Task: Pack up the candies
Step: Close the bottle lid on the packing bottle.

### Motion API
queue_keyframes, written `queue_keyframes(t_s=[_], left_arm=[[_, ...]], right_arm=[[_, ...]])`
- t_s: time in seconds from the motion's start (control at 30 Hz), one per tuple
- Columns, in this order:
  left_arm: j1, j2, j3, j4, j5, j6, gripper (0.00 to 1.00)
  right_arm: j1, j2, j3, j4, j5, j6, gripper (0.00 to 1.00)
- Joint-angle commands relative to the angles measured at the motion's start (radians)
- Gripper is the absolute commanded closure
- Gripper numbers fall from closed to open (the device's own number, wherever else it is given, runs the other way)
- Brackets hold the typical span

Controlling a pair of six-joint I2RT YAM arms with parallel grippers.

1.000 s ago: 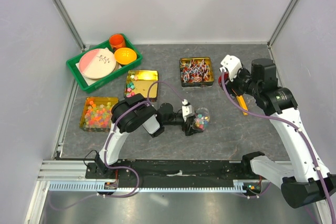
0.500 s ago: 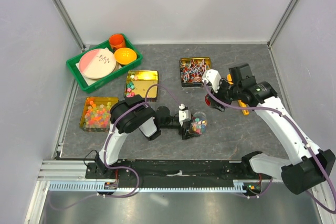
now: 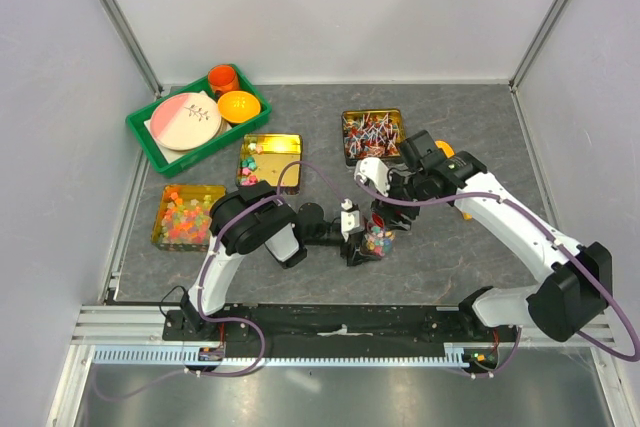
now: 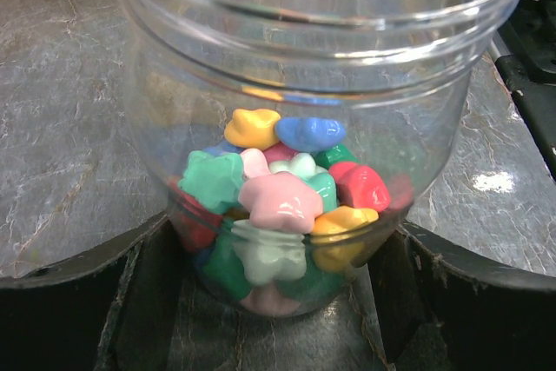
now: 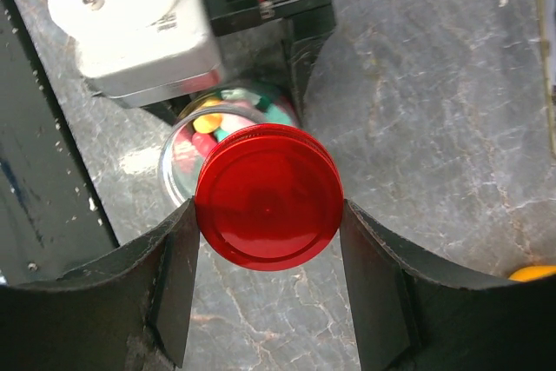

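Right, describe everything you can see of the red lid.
The red lid is a round, flat-topped cap, glossy like plastic, with a faint ring near its edge and no marks visible. It is tilted, top face toward the wrist camera, pinched at two opposite edges by the right end effector. It hangs over the open clear jar of candies, shifted off the mouth, so part of the opening shows. Whether it touches the jar's rim cannot be told.
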Motion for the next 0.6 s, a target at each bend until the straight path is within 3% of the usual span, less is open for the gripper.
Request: queue_keyframes(t_s=[0.0,0.57], left_arm=[[-0.014,0.016,-0.009,0.179,-0.044,0.079,0.27],[-0.012,0.025,0.027,0.113,-0.064,0.045,0.32]], right_arm=[[0.025,0.012,0.024,-0.035,-0.022,-0.031,0.47],[0.067,-0.017,-0.013,-0.014,-0.016,-0.046,0.47]])
